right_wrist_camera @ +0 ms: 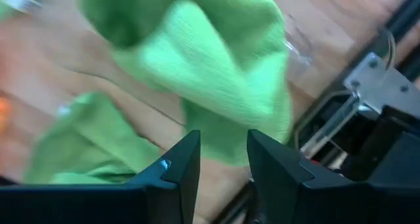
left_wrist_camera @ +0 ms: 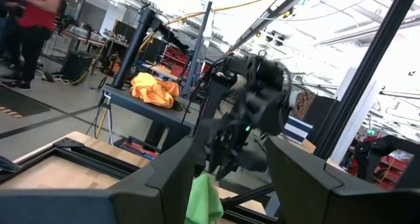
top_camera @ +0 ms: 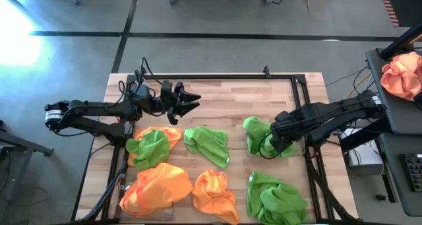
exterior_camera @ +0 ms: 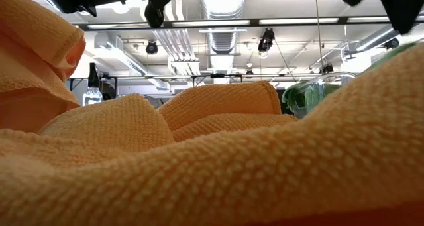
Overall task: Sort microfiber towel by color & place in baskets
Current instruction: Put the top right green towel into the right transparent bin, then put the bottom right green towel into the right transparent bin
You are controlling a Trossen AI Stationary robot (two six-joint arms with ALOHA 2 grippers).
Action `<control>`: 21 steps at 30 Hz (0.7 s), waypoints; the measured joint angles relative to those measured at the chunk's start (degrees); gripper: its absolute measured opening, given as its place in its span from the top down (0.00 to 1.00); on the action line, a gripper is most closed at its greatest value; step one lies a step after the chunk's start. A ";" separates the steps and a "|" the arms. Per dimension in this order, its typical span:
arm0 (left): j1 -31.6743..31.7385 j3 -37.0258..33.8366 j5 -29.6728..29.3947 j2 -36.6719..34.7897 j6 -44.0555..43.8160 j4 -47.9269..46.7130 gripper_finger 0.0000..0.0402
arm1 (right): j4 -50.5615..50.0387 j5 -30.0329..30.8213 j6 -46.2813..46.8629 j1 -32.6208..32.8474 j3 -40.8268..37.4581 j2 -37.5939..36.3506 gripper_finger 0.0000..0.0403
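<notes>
the right gripper [top_camera: 269, 144] hangs over a lime green towel [top_camera: 258, 134] at the right side of the wooden table [top_camera: 224, 106]; its wrist view shows the two fingers [right_wrist_camera: 172, 168] set a narrow gap apart, with green cloth [right_wrist_camera: 216, 73] just beyond the tips and nothing clearly pinched between them, so i judge it unladen, poised above the cloth. taking that towel as the landmark: the cloth lies directly under and slightly ahead of the tool, bunched rather than flat, with no clear long axis. another heap of green towels [top_camera: 275, 197] sits on the table toward the near edge from it; the landmark towel is apparently in a clear basket whose rim i can barely make out. a loose green towel [top_camera: 208, 144] lies to its left toward the table's middle, and beyond that a green towel [top_camera: 150, 146] rests on orange towels [top_camera: 158, 185] in the left group. the left gripper [top_camera: 188, 101] waits well apart, up near the far edge, fingers spread and empty. the right arm is plainly the nearer one, but its coming move looks like a sideways one, left and toward the near edge, away from the landmark towel.
</notes>
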 joint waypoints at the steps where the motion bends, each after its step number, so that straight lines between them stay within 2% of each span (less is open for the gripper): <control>1: 0.00 0.00 0.00 -0.02 0.24 -0.06 0.57 | 0.00 0.50 0.07 0.00 1.40 0.02 0.70; 9: 0.00 0.00 0.11 0.00 0.47 -1.16 0.57 | 0.08 1.34 0.46 0.00 10.19 2.80 0.72; 21: 0.00 0.00 1.12 0.00 0.47 -2.86 0.57 | -0.46 -10.25 -4.64 3.23 9.87 14.21 0.75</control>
